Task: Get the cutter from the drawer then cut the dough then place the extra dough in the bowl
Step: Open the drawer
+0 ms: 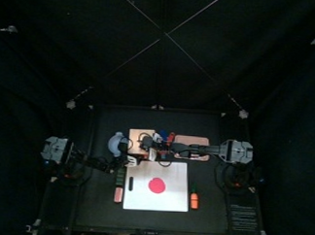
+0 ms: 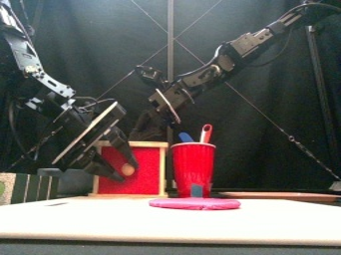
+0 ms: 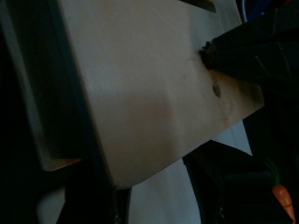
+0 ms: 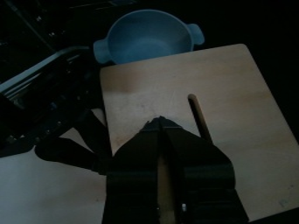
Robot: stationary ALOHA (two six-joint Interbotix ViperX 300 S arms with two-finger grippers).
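The pale wooden box (image 4: 187,96) stands behind the white cutting board (image 1: 134,198), its red drawer front (image 2: 138,171) facing the front. A flat red dough disc (image 1: 155,184) lies on the board. My right gripper (image 4: 163,128) is shut, its tips resting on the box's top near the slot. My left gripper (image 2: 118,157) hangs open right at the drawer front, the box filling the left wrist view (image 3: 140,96). The blue-grey bowl (image 4: 152,35) stands to the left of the box. No cutter shows in any view.
A red cup (image 2: 193,167) holding a blue and a red toy knife stands right of the drawer front, just behind the dough. A small pink toy and a small orange one (image 1: 119,194) (image 1: 193,200) lie at the board's left and right edges.
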